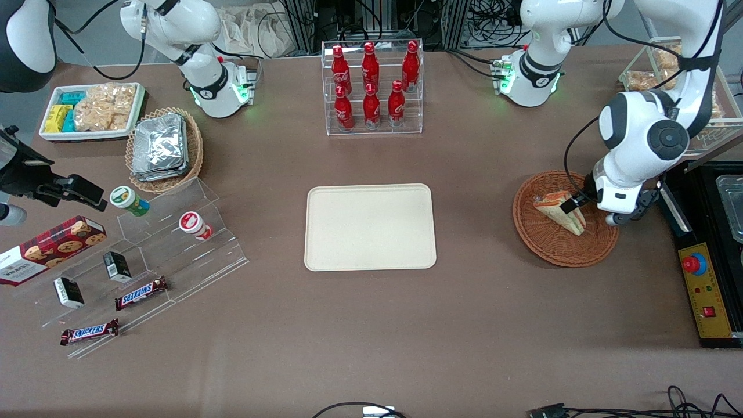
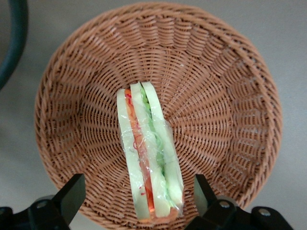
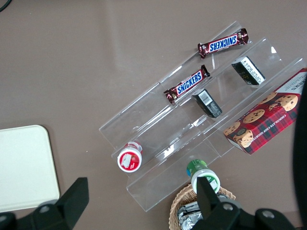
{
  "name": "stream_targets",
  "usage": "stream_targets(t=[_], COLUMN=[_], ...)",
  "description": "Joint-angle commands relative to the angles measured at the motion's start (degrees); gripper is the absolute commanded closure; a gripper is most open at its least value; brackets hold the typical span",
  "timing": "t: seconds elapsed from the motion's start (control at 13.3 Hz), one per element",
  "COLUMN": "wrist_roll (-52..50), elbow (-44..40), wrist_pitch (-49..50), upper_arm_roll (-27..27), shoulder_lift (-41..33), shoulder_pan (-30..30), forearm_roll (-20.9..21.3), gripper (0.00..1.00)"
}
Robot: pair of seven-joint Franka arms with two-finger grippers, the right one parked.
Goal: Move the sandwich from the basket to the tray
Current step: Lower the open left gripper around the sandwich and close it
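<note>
The sandwich [image 1: 560,210] [image 2: 148,158], a clear-wrapped wedge of white bread with green, orange and red layers, lies in the reddish-brown wicker basket [image 1: 543,241] [image 2: 225,110] toward the working arm's end of the table. My left gripper [image 1: 580,204] [image 2: 139,194] hangs low over the basket, open. Its two black fingers [image 2: 72,194] straddle one end of the sandwich with a gap on each side, touching nothing. The cream tray [image 1: 370,226] lies bare at the table's middle, apart from the basket.
A clear rack of red cola bottles [image 1: 371,87] stands farther from the front camera than the tray. A black control box with a red button [image 1: 705,290] sits beside the basket. Toward the parked arm's end are a tan basket of foil packets [image 1: 162,148] and an acrylic snack stand [image 1: 145,255].
</note>
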State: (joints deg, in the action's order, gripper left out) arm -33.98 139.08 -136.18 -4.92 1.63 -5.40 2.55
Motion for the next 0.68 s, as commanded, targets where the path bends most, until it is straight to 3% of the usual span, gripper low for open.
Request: stream_targets(t=[0.0,0.6], wrist_roll=[-3.1,-3.9], elbow=[1.28,4.53], wrist_pitch=[-3.03,-11.21], upper_arm_roll=[-0.17,-0.26], shoulder_lift=[1.18,5.22], shoulder_pan=[0.21,0.21], forearm_roll=[1.05,1.06], gripper=[0.0,0.0])
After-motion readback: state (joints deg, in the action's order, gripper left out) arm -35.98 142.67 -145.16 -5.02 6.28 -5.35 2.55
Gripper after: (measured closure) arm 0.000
